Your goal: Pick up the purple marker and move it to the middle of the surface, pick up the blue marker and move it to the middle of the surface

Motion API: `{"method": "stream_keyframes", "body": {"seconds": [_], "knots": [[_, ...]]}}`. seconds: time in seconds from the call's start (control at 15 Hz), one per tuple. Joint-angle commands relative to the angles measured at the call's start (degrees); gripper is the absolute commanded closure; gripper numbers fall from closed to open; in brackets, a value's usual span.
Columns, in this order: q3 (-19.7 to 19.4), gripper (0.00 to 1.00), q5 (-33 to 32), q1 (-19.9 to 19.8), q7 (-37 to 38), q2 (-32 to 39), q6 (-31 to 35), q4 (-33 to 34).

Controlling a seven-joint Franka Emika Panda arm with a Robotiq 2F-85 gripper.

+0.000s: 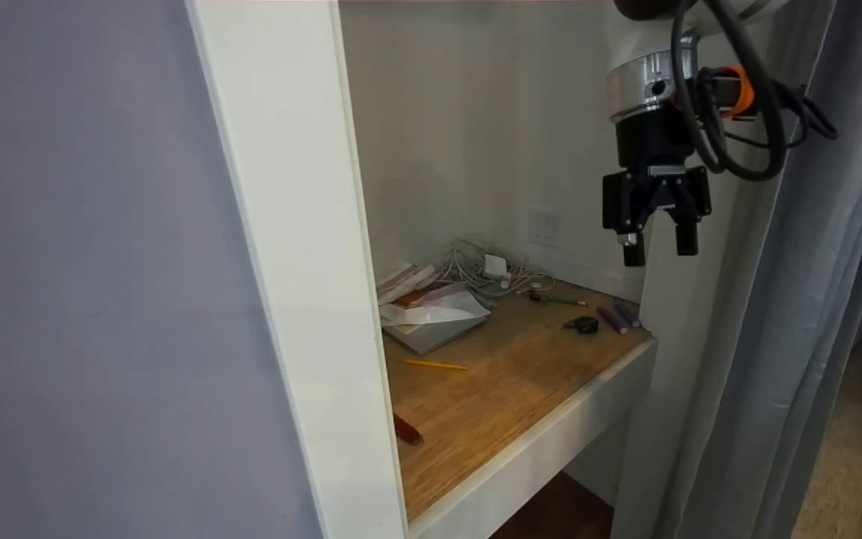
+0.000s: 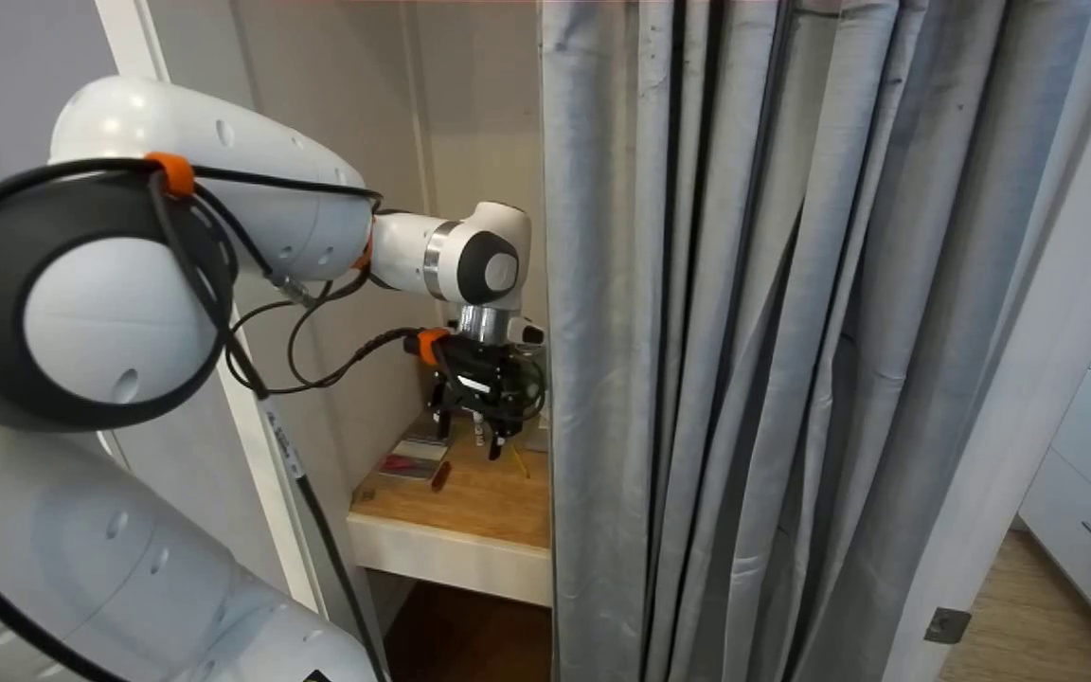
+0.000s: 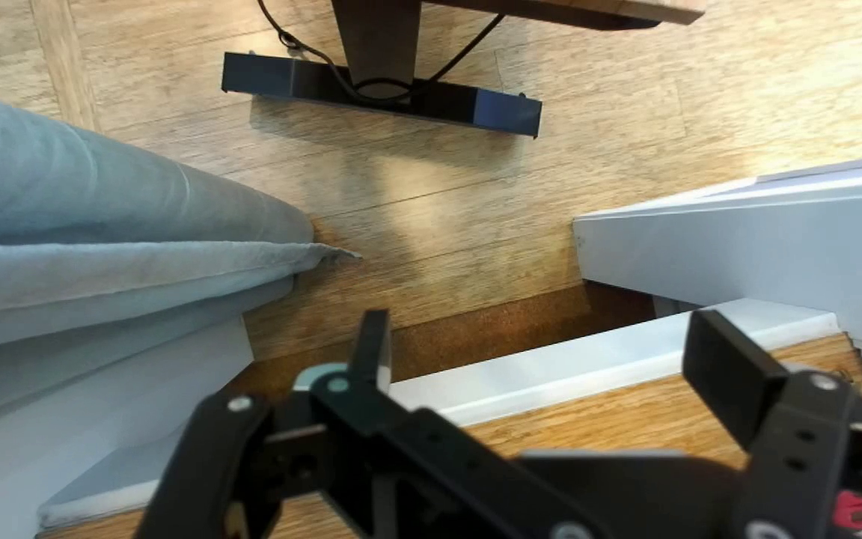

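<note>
The purple marker (image 1: pixel 612 320) lies on the tan wooden board at its right end in an exterior view. The blue marker (image 1: pixel 626 311), dark bluish, lies beside it, closer to the white post. The surface (image 1: pixel 521 382), a tan board with a white front edge, also shows in an exterior view (image 2: pixel 489 507) and in the wrist view (image 3: pixel 625 419). My gripper (image 1: pixel 661 248) is open and empty, high above the board's right end. It shows in an exterior view (image 2: pixel 468 439) and in the wrist view (image 3: pixel 539 337), fingers wide apart. Neither marker shows in the wrist view.
Papers (image 1: pixel 438 307) and tangled white cables (image 1: pixel 480 266) lie at the back. A black object (image 1: pixel 582 324), a green pencil (image 1: pixel 560 300), a yellow pencil (image 1: pixel 435 364) and a red stick (image 1: pixel 407 430) lie on the board. A white post (image 1: pixel 304 262) and a grey curtain (image 2: pixel 697 332) flank the alcove.
</note>
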Motion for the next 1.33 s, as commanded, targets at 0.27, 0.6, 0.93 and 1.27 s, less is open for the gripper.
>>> {"method": "stream_keyframes", "body": {"seconds": [0.27, 0.6, 0.93, 1.27], "knots": [[0.2, 0.0, 0.1, -0.2, 0.0, 0.0, -0.1, 0.1], [0.4, 0.0, -1.6, -0.8, 1.0, 1.4, 2.1, 1.5], [0.2, 0.0, -2.9, -3.1, 7.6, 3.4, 7.3, 2.7], [1.4, 0.0, -1.6, -4.7, 23.3, 8.9, 14.0, 4.5]]}}
